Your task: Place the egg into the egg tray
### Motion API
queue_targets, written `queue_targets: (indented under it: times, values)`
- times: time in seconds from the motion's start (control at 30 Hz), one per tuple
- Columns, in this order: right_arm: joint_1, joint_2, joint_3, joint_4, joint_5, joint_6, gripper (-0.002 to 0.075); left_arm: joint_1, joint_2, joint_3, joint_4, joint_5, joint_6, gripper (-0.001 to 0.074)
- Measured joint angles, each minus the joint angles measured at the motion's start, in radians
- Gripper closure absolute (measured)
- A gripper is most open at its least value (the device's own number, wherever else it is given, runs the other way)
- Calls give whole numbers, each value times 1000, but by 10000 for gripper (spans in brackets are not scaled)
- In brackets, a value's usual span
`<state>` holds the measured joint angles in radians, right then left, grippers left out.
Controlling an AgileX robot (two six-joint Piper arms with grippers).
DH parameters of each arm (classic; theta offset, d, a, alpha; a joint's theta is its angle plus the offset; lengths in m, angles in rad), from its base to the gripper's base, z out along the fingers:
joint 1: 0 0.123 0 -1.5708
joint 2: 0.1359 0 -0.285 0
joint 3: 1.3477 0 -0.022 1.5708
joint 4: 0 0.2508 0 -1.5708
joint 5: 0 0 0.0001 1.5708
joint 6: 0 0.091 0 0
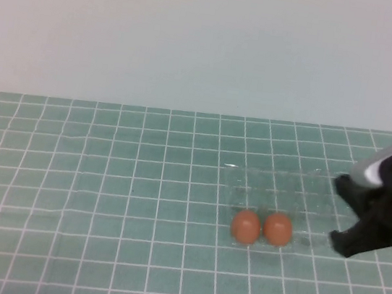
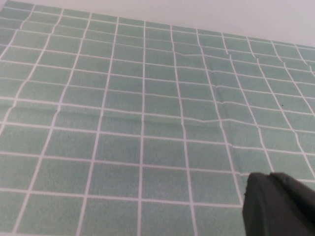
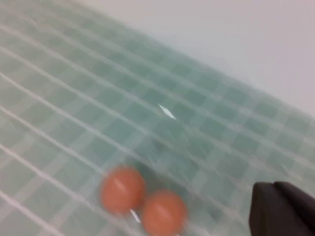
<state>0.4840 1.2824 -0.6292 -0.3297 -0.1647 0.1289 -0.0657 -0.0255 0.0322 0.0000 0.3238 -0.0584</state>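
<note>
Two orange-brown eggs (image 1: 246,226) (image 1: 277,229) sit side by side within the near row of the clear egg tray (image 1: 278,184), which shows only as faint glints on the green grid mat. My right gripper (image 1: 338,211) is open and empty, just right of the tray's right end and apart from the eggs. In the right wrist view both eggs (image 3: 122,189) (image 3: 162,212) show blurred, with a tray glint (image 3: 167,112) behind them. My left gripper (image 2: 280,206) shows only as a dark part over bare mat, out of the high view.
The green grid mat (image 1: 87,190) covers the table up to a plain pale wall (image 1: 197,37) at the back. The mat has slight creases (image 2: 221,103).
</note>
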Motion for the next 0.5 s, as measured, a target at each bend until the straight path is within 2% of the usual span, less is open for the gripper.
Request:
queue_targets:
  times: [0.1, 0.2, 0.5]
  values:
    - [0, -82, -69, 2, 279, 8, 722, 0, 0, 0, 0, 0, 0, 736]
    - [0, -136, -94, 2, 414, 9, 722, 0, 0, 0, 0, 0, 0, 736]
    - [0, -125, -94, 8, 486, 10, 724, 0, 0, 0, 0, 0, 0, 736]
